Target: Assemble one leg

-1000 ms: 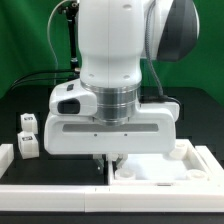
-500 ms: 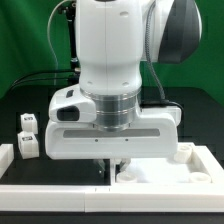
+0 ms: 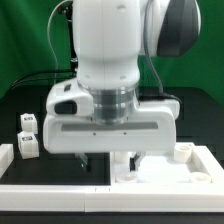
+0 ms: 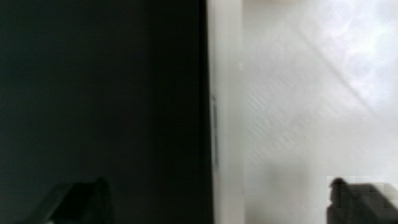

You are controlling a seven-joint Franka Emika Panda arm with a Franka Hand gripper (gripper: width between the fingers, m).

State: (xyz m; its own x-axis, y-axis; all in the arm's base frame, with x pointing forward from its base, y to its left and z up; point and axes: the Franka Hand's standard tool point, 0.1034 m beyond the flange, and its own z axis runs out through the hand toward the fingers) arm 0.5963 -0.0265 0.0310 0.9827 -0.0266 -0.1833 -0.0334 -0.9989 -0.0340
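Wrist view: the pincer (image 4: 217, 205) is released, fingers wide apart, empty, above the white tabletop (image 4: 302, 100) edge. A leg (image 3: 28, 146) stands at the exterior view's left.

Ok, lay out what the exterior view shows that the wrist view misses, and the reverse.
Only the exterior view: the arm and its white body, a leg and a second leg standing at the exterior view's left, and the green backdrop.

Only the wrist view: a close-up of the fingertips set wide apart with nothing between them, over a straight line where white surface meets black.

Both: the gripper, the white tabletop and the black table.
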